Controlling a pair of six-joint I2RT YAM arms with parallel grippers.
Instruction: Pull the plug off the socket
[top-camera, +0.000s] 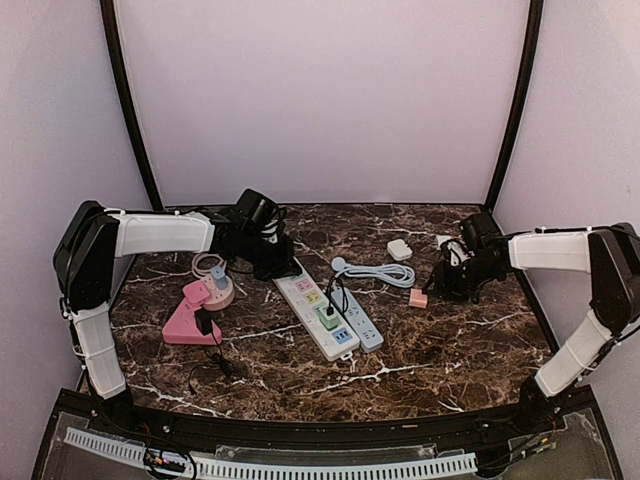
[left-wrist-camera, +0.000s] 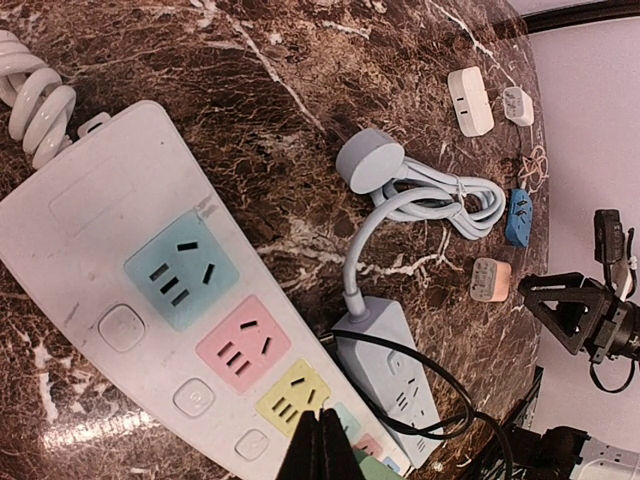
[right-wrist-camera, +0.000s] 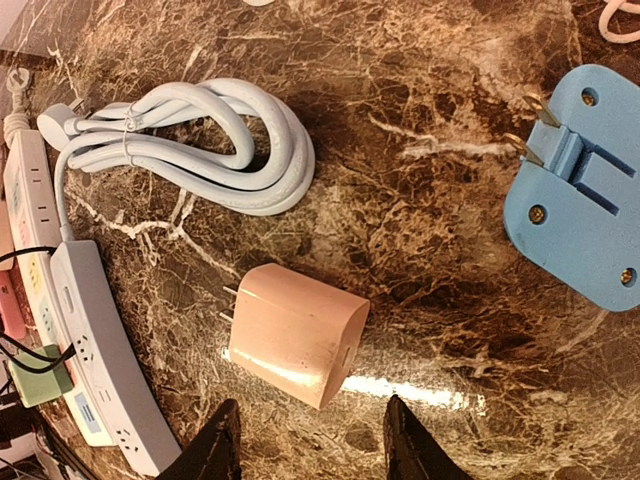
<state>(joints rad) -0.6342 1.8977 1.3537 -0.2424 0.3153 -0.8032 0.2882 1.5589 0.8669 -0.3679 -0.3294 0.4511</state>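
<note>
A pink plug (right-wrist-camera: 295, 335) lies loose on its side on the marble table, prongs pointing left, free of any socket. My right gripper (right-wrist-camera: 310, 410) hovers just above it, open, the fingers apart on either side and not touching it. In the top view this pink plug (top-camera: 418, 298) sits right of the power strips. My left gripper (left-wrist-camera: 325, 425) is shut and empty, its tips at the yellow outlet of the white power strip (left-wrist-camera: 130, 260). A green plug (top-camera: 327, 316) with a black cable sits in that strip.
A grey-blue power strip (top-camera: 358, 320) lies beside the white one, its coiled cable (right-wrist-camera: 200, 140) behind the pink plug. A blue adapter (right-wrist-camera: 585, 210) lies to the right, prongs up. White adapters (top-camera: 400, 250) sit further back. A pink stand (top-camera: 190, 320) is at the left.
</note>
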